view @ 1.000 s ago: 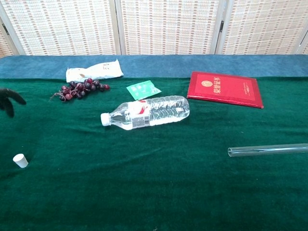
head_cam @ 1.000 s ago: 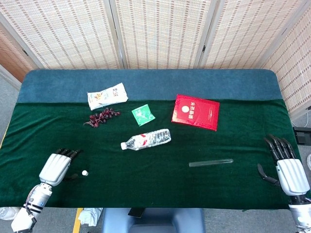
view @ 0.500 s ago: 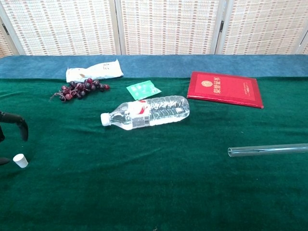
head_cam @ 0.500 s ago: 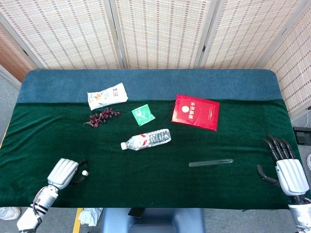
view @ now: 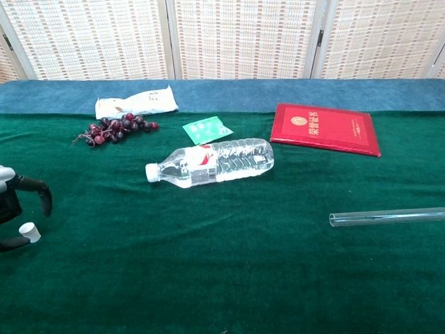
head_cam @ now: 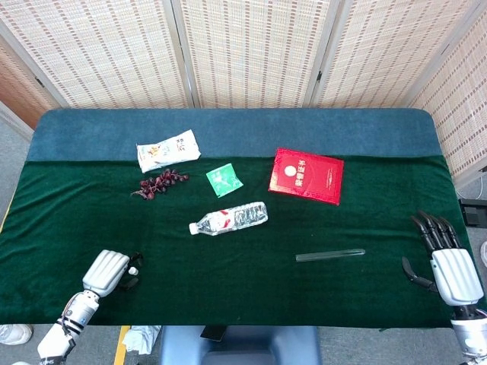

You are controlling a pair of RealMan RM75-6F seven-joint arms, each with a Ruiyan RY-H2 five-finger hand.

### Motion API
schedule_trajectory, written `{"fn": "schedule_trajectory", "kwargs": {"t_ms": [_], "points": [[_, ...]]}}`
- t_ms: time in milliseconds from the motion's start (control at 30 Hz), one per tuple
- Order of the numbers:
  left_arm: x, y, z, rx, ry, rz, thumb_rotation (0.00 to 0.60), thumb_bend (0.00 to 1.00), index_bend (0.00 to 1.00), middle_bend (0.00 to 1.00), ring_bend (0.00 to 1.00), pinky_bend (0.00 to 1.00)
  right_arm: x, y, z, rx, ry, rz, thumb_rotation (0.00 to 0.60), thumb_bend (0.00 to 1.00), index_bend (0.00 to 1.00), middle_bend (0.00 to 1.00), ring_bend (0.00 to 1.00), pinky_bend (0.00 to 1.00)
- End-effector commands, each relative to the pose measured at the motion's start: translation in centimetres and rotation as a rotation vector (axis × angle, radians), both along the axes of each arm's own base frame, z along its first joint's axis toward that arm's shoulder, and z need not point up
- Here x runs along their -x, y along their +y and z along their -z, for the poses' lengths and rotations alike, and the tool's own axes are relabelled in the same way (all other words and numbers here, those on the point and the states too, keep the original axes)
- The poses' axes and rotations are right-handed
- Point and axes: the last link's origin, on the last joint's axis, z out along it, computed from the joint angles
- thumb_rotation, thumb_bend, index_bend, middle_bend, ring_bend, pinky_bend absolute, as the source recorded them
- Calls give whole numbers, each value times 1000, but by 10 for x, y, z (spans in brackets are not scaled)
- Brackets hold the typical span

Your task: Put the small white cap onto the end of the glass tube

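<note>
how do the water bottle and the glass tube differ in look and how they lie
The water bottle is fat, ribbed, with a red-and-white label and white cap; the glass tube is thin, bare and open-ended. The bottle lies mid-table, tilted; the tube lies nearer the right hand, almost level. Both are clear and lie flat on the green cloth.

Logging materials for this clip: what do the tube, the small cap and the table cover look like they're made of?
Tube: clear glass by its look, the cloth showing through it; clear plastic can't be ruled out. Small cap: opaque matte white, likely plastic or rubber. Table cover: dark green fabric, matte and napped like velvet or felt.
</note>
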Motion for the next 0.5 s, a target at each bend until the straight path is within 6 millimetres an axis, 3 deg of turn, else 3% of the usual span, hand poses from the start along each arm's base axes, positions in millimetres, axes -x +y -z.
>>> {"fn": "schedule_trajectory", "kwargs": {"t_ms": [33,500], "points": [[2,0,0,1,7,-7,600,338,471,1000,926,949,0,-1,0,0,-2,3,473,503,0,51,28,0],[9,3,4,3,25,-31,600,345,493,1000,926,949,0,-3,2,-5,-3,5,473,503,0,51,27,0]]}}
